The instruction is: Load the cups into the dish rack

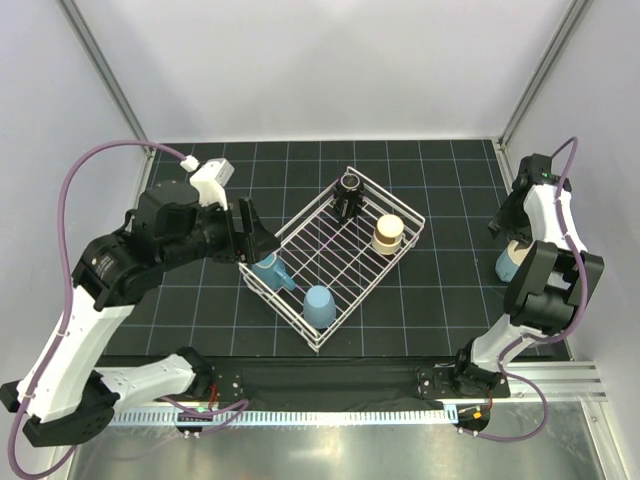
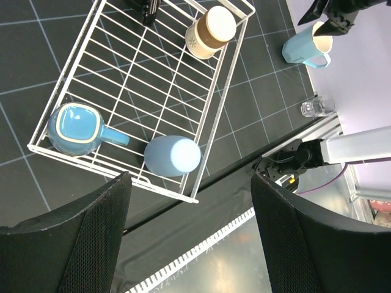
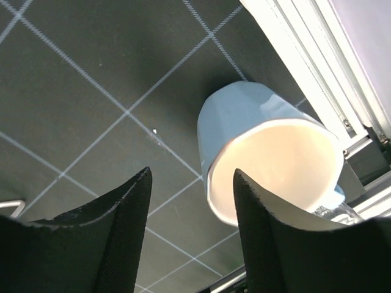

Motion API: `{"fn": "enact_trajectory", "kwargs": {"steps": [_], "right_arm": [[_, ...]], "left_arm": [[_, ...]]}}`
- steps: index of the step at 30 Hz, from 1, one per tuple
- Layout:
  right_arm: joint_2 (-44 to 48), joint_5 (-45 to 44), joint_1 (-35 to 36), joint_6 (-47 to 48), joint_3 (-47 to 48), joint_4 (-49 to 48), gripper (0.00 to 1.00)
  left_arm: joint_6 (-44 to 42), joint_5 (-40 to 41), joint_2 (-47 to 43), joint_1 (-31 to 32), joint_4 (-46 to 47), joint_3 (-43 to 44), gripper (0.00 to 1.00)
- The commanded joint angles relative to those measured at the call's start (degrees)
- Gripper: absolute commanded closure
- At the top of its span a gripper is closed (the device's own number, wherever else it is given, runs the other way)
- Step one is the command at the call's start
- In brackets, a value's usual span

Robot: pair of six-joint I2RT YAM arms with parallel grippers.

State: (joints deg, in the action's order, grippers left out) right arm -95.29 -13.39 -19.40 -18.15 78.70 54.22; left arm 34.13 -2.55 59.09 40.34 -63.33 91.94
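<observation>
Pale blue handled mug (image 1: 508, 264) is the item to be loaded.

Top view: it stands on the table (image 1: 450, 300), outside the dish rack (image 1: 330, 245) and well to its right, directly beneath my right pincer (image 1: 515, 243). My left pincer (image 1: 258, 242) hangs at the rack's left side, so the right arm is the nearer.

Left wrist view: my left pincer (image 2: 189, 238) is spread wide and holds nothing. The dish rack (image 2: 146, 79) lies below it. The mug (image 2: 302, 49) stands upright far off, and a clear glass (image 2: 317, 107) stands near it.

Right wrist view: my right pincer (image 3: 190, 232) is part open and grips nothing yet. The mug (image 3: 244, 122) lies right of the gap, mouth towards me. Its near wall sits between my fingers (image 3: 122, 232), and the right one covers the mouth. I cannot tell whether it touches.
</observation>
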Motion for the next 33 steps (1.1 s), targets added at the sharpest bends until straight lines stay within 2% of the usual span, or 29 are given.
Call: {"fn": "enact_trajectory", "kwargs": {"steps": [1,3,5,6,12,17,20,25,28,33], "right_arm": [[-2.0,-0.9,-0.8,-0.7,0.0,-3.0,0.45],[-2.6,-1.0,-0.8,-1.1,-0.9,-3.8,0.51],[-3.5,-0.8,-0.9,-1.5,-1.4,-4.3,0.61],[-3.7,-0.4,-0.8,-2.0,-1.8,-4.3,0.70],[-2.9,0.9,-0.9,-2.6,-2.3,-4.5,0.96],[0.4,5.6,1.4,-3.8,2.4,-1.2,0.96],[3.9,11.5,3.0,-5.9,6.2,0.4,0.96],[11.1,30.2,3.3,-10.8,11.5,0.7,0.96],[17.0,42.1,3.5,-19.3,9.5,-4.5,0.96],[24.9,52.4,7.2,-36.7,6.0,-13.7,0.96]], "left_arm": [[0.9,1.1,-1.0,-0.3,-0.4,-0.4,0.23],[1.3,1.6,-1.2,-0.3,-0.5,-0.5,0.23],[1.5,1.7,-1.4,-0.3,-0.6,-0.7,0.23],[1.6,2.0,-1.6,-0.3,-0.4,-0.8,0.23],[2.1,2.2,-1.8,-0.3,0.7,-1.8,0.23],[2.0,1.6,-1.1,-0.3,2.2,-2.2,0.23],[1.9,0.1,0.1,-0.3,4.1,-2.5,0.23],[2.2,-3.2,2.7,-0.3,7.9,-1.9,0.21],[2.6,-6.8,4.6,-0.3,11.3,-1.2,0.20],[3.0,-12.8,6.4,-0.3,18.8,-3.0,0.14]]}}
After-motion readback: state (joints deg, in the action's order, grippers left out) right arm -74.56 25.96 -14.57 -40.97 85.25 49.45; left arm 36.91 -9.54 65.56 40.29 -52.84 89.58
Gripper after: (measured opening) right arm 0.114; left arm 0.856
